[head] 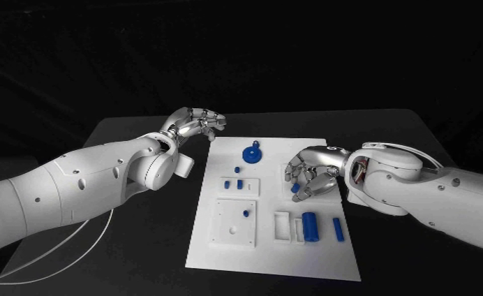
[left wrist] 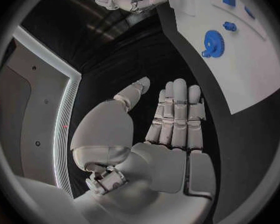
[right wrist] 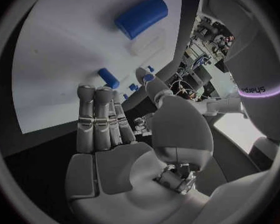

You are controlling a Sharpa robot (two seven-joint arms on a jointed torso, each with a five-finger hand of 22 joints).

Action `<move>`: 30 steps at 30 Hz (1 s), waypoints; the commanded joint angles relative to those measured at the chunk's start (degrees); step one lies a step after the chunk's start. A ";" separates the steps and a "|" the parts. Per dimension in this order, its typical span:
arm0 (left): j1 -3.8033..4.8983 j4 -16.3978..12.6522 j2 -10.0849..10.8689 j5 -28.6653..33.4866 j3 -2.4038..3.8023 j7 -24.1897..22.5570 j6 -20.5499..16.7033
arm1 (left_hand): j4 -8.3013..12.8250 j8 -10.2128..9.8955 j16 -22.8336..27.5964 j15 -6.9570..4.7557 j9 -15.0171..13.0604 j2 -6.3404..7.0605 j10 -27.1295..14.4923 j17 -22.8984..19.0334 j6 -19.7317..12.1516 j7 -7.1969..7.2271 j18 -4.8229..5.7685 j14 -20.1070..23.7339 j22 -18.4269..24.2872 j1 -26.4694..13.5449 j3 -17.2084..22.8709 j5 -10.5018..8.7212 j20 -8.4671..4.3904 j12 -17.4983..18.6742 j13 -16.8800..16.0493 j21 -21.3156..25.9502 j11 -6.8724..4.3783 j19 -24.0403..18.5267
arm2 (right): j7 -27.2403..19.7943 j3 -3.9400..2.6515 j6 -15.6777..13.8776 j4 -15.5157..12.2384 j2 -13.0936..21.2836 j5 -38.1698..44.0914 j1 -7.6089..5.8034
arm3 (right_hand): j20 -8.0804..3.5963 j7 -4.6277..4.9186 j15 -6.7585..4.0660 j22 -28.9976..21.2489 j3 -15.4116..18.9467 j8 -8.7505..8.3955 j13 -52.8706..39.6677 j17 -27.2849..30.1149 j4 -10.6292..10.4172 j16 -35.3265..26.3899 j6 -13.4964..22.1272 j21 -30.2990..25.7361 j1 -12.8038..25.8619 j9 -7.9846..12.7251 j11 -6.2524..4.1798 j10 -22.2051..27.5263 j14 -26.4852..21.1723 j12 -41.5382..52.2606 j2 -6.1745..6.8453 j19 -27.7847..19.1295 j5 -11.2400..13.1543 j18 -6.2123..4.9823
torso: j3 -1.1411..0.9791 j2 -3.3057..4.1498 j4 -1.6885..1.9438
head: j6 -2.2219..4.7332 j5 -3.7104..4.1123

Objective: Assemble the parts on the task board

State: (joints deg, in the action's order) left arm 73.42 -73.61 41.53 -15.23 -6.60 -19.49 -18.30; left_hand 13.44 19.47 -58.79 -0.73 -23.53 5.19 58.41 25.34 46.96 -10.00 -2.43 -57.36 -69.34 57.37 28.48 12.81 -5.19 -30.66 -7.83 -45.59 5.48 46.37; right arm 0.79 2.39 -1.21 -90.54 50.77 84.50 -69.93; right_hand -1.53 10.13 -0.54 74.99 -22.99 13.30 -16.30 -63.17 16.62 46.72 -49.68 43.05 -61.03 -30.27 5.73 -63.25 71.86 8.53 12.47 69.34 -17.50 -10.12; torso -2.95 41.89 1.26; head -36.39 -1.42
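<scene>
The white task board (head: 271, 257) lies in the middle of the table. On it are a blue gear (head: 252, 153) near the far end, a small blue peg (head: 236, 169), two small blue pieces (head: 234, 185) in a white block, a blue cylinder (head: 310, 226) and a thin blue bar (head: 338, 230). My right hand (head: 314, 170) hovers over the board's right side, fingers bent and thumb apart, with a short blue peg (right wrist: 107, 78) just past its fingertips (right wrist: 93, 92). My left hand (head: 196, 125) is off the board's far left corner, fingers extended and holding nothing. The gear (left wrist: 212, 43) shows beyond it.
A raised white plate (head: 234, 224) with holes sits on the board's near left. Two white holders (head: 289, 227) stand beside the cylinder (right wrist: 141, 16). Black table (head: 131, 135) surrounds the board; a white cable (head: 70, 247) hangs under my left arm.
</scene>
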 commanded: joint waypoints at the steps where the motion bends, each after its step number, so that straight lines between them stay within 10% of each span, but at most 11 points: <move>1: 0.03 -0.02 -0.01 0.43 0.04 -0.86 1.00 | -0.23 0.00 0.27 0.30 0.06 -0.54 -0.41 0.08 -0.36 -0.21 -0.70 0.09 -0.07 0.04 -0.03 -0.30 -0.88 -0.31 -0.09 0.30 0.08 0.30 | 1.77 -0.04 2.25 0.25 -0.24 4.44 0.64 | 0.05 0.27 -0.03 1.05 0.46 0.35 0.14 0.12 -0.11 0.18 0.22 -0.06 0.23 0.13 0.17 0.26 -0.52 -0.05 0.61 -0.46 0.83 -4.88 | 0.11 0.04 0.05 | -0.43 -0.05; 12: 0.03 0.11 0.14 0.51 0.03 -0.79 1.03 | -0.31 0.02 0.29 0.30 0.07 -0.63 -0.44 0.12 -0.39 -0.22 -0.70 0.09 -0.09 -0.05 -0.06 -0.33 -0.87 -0.33 -0.12 0.33 0.08 0.31 | 1.69 -0.04 -3.51 0.43 -0.62 6.09 1.09 | -0.31 -0.56 -0.70 0.98 -2.40 1.44 0.30 0.53 -0.28 0.94 -1.81 0.48 -3.16 0.31 -0.55 -1.70 0.41 1.24 -2.62 0.60 5.66 -4.88 | 0.28 0.05 0.11 | -0.74 0.08; 18: 0.03 0.13 0.13 0.52 0.03 -0.76 1.08 | -0.35 0.03 0.30 0.30 0.07 -0.67 -0.45 0.13 -0.39 -0.22 -0.70 0.09 -0.10 -0.10 -0.07 -0.33 -0.87 -0.34 -0.13 0.34 0.08 0.32 | 2.12 -0.04 -5.07 0.39 -0.74 7.75 1.21 | -0.27 -0.95 -0.95 0.90 -12.52 1.86 0.69 1.19 -2.98 1.25 -3.10 0.55 -4.46 0.99 -0.81 -2.57 0.70 2.08 -0.19 1.30 14.24 -4.88 | 0.26 0.04 0.11 | -0.90 0.08; 30: 0.03 0.17 0.31 0.52 0.03 -0.73 0.99 | -0.46 0.06 0.32 0.30 0.07 -0.78 -0.47 0.17 -0.40 -0.22 -0.71 0.09 -0.12 -0.20 -0.09 -0.33 -0.87 -0.36 -0.17 0.37 0.08 0.33 | 1.83 -0.05 -5.60 -0.10 -0.77 10.77 1.48 | -1.00 -3.03 -2.65 1.21 -21.00 4.66 -1.02 1.12 -5.08 2.26 -7.71 2.15 -5.14 -0.05 -2.61 -6.99 1.41 5.51 0.23 2.09 14.65 -4.88 | 0.17 0.03 0.06 | -1.23 0.10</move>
State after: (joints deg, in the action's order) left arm 73.41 -73.42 41.83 -14.96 -6.61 -19.49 -18.02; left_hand 13.29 19.47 -58.79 -0.73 -23.53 4.97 58.41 25.44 46.68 -10.12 -2.02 -57.36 -69.38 57.15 28.33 12.81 -5.30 -30.66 -7.93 -45.59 5.48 46.49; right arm 2.58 2.34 -6.06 -90.50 50.02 92.95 -68.55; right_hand -2.27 7.07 -2.61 74.99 -43.68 17.75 -16.86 -62.01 11.52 48.79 -57.10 44.96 -65.75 -30.27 3.04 -69.87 73.27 13.72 12.39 71.35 -3.09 -10.12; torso -2.72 41.92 1.34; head -37.58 -1.31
